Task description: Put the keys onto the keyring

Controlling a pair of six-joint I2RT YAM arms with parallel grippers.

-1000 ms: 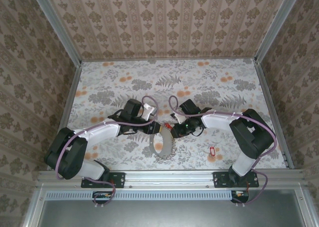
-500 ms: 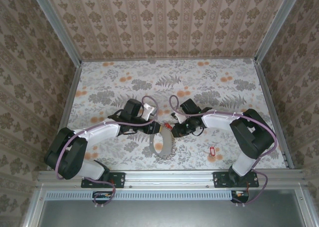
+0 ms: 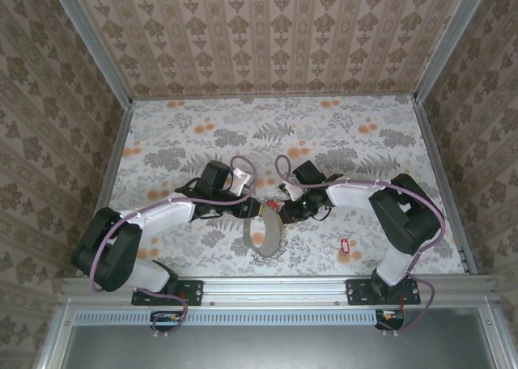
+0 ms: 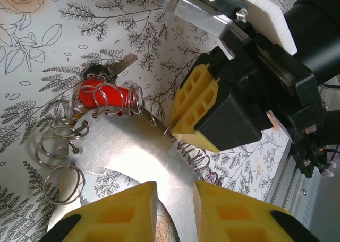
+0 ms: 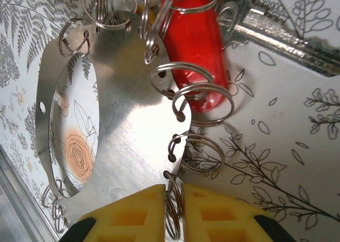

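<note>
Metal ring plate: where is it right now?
Top view: the metal ring plate sits just near of centre, between the left gripper, clamping its rim, and the right gripper, pinching one of its split rings beside the red-tagged key.

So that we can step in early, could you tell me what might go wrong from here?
The right gripper pinches a single thin split ring at the rim of the metal plate; the wire could slip from the jaws. The red-tagged key lies caught among neighbouring rings, so a pull may snag or drag it. The left gripper holds the plate at one spot only, so it might twist.
</note>
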